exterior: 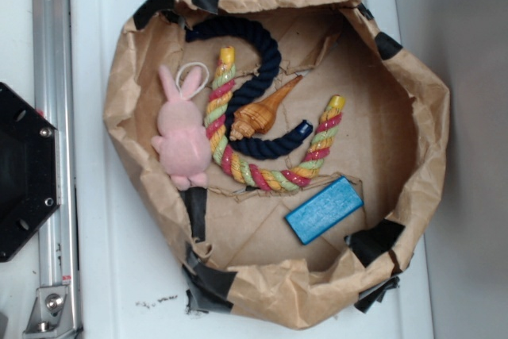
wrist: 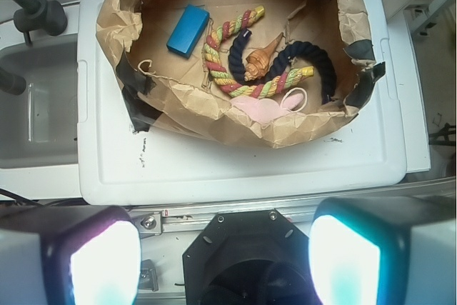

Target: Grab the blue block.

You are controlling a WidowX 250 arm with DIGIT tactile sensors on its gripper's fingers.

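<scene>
The blue block is a flat sky-blue slab lying on the floor of a brown paper basin, near its lower right wall. In the wrist view the blue block shows at the upper left of the basin, far from my gripper. The two fingers stand wide apart at the bottom of the wrist view, high above the black robot base, with nothing between them. The gripper does not show in the exterior view.
In the basin lie a pink plush bunny, a multicoloured rope, a dark navy rope and an orange seashell. The basin stands on a white table. A metal rail and the black base lie at the left.
</scene>
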